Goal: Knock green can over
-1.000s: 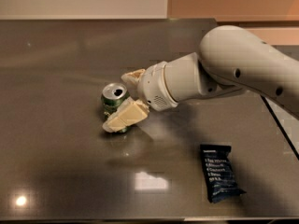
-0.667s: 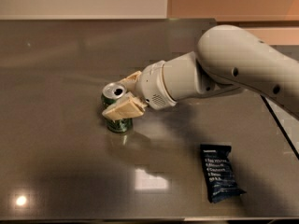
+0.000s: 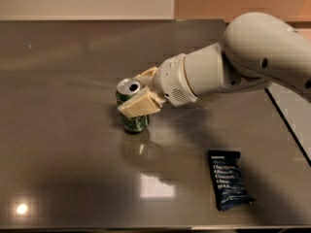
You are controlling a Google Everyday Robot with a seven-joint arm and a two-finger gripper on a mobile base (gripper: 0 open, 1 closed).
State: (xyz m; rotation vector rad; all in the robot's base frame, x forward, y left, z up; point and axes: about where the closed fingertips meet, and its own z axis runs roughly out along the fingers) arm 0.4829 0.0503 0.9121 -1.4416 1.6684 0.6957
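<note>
The green can [image 3: 131, 114] is held upright just above the dark table [image 3: 73, 169], left of centre, with its silver top showing. My gripper [image 3: 141, 90] reaches in from the right at can height. Its pale fingers are apart, with the can's upper part between them. The near finger [image 3: 138, 104] lies across the front of the can and hides part of its side. The far finger [image 3: 146, 74] is behind the can's top right. Both fingers touch the can.
A dark blue snack packet [image 3: 228, 178] lies flat on the table at the front right. The table's right edge [image 3: 289, 130] runs diagonally under my white arm [image 3: 252, 57]. A pale wall lies beyond the table's far edge.
My gripper has moved slightly right, together with the can. The near finger still lies across the front of the can. The can has risen slightly with it.
</note>
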